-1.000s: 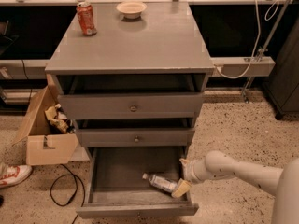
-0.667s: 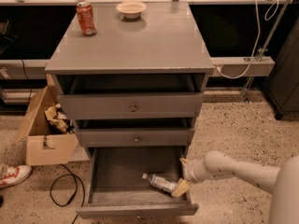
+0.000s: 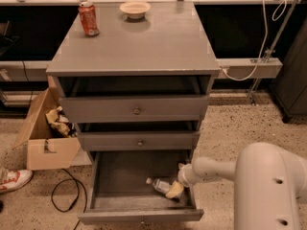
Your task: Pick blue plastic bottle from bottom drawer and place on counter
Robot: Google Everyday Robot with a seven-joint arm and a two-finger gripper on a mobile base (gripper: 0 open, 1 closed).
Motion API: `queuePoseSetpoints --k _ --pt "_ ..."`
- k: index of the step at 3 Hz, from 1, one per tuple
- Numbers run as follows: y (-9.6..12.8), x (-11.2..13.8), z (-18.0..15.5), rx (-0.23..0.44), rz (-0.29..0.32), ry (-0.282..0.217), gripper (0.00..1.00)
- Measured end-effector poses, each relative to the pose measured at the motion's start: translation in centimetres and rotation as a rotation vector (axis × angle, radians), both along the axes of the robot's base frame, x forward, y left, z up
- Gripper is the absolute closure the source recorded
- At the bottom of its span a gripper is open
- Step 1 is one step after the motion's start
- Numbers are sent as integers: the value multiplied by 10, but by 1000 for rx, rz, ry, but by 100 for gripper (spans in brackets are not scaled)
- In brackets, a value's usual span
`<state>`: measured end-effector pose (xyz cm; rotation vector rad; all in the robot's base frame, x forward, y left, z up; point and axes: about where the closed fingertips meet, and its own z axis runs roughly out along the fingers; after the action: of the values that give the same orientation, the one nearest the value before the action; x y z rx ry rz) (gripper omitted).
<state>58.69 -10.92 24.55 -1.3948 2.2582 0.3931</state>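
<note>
The bottom drawer of the grey cabinet stands pulled open. The blue plastic bottle lies on its side at the drawer's right, white cap pointing left. My gripper reaches in from the right over the drawer's side wall, and its yellowish fingertips are at the bottle's right end. The counter is the cabinet's flat grey top, well above the gripper.
A red-orange soda can and a small bowl stand at the counter's back. Two knobbed drawers sit partly open above the bottom one. A cardboard box, a black cable and a shoe lie on the floor to the left.
The gripper stays at the bottle's right end in the drawer. It has moved lower.
</note>
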Motion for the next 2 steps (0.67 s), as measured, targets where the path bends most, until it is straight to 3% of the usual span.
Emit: queuePoseSetpoints --k 2 --pt "11 19 -54 52 -74 21 0"
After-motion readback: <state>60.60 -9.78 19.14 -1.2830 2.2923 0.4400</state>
